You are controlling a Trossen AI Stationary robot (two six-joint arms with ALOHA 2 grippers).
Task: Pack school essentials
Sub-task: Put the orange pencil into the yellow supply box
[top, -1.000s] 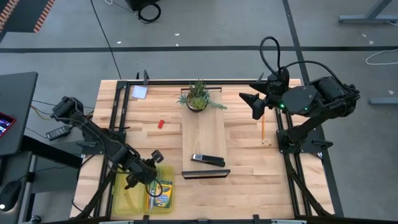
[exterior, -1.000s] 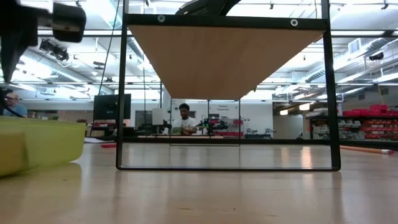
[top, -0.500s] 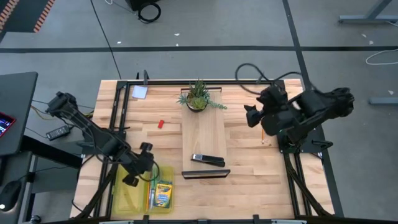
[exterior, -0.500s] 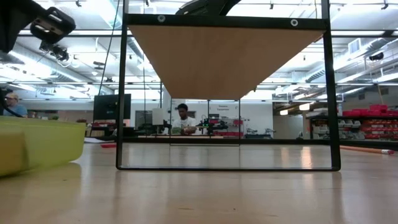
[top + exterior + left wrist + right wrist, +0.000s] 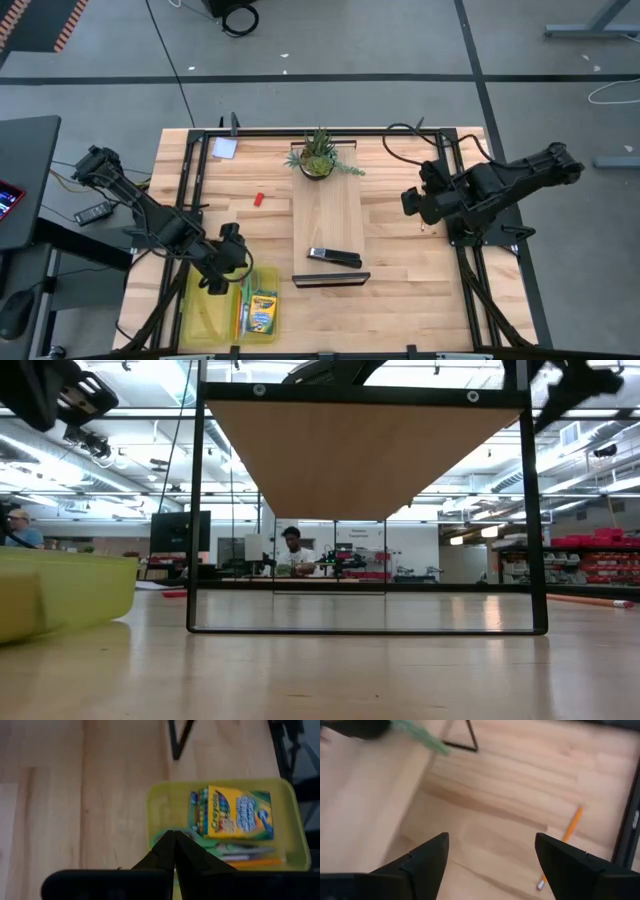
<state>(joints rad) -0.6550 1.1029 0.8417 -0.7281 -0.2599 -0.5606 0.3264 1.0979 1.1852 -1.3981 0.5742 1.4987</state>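
Crayon box [image 5: 260, 312] lies packed in the yellow-green tray [image 5: 203, 320]; pencil [image 5: 566, 841], eraser [image 5: 258, 199] remain; left gripper [image 5: 214, 280] closed empty, right gripper [image 5: 411, 201] spread wide, empty.

The one readable text is "Crayola", printed along the yellow-green crayon box [image 5: 231, 813]. The box lies in the yellow tray [image 5: 165, 805], just beyond the tips of the left gripper [image 5: 173, 836], whose fingers are pressed together. Nothing else is legible.
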